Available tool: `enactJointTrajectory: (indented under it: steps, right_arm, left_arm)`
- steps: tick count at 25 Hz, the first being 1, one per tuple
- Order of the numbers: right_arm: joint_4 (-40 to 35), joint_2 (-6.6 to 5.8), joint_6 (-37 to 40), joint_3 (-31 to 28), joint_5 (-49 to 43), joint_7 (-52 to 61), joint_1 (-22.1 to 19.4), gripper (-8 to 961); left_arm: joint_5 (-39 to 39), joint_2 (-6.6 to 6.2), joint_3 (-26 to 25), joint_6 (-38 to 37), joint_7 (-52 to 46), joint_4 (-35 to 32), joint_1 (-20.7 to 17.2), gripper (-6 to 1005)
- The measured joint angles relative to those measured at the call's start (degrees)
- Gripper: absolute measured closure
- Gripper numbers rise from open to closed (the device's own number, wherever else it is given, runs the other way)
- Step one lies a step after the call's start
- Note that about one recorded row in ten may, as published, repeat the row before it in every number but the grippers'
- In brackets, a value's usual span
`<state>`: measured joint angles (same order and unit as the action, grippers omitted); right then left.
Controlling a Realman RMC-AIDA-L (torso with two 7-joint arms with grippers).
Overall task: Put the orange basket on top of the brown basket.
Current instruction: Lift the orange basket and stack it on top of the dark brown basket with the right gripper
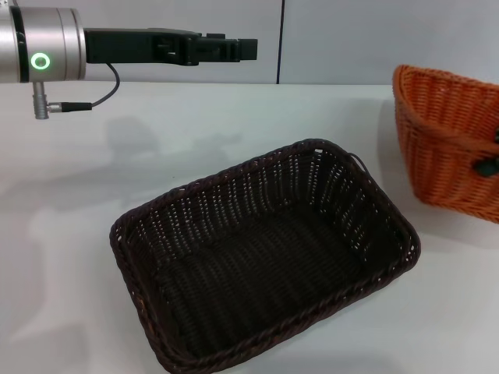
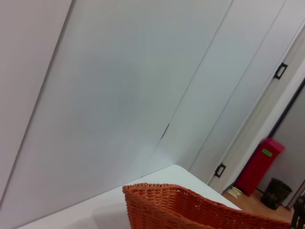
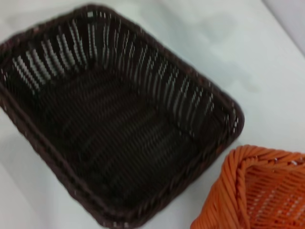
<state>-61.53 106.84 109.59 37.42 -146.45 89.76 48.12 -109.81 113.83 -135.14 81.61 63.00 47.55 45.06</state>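
1. Head view is showing the orange basket (image 1: 448, 144) tilting, raised beside the brown basket (image 1: 261, 257).
2. Right gripper's fingers: cannot tell; left gripper (image 1: 234, 48) is hovering, apparently closed, empty.
3. Basket is appearing light, stiff; rim grip advised.

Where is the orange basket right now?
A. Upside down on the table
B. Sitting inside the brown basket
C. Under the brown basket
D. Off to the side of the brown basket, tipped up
D. In the head view the orange basket is tilted at the right edge, apart from the brown basket, which lies flat on the white table with nothing inside it.
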Motion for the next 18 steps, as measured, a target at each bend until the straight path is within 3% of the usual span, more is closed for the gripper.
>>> enactJointTrajectory:
  steps: [9,18]
  right_arm:
    - [-4.69,0.61,4.23,0.61,6.91,2.83,0.33,799]
    - [-8.94,1.17,6.50,2.93,10.62,8.04,3.20,799]
  left_arm:
    - [-0.30,-0.17,0.22,-0.24,0.88,-0.50,0.59,180]
    - [-0.38,-0.19,0.23,-0.77,2.06,-0.62,0.64,181]
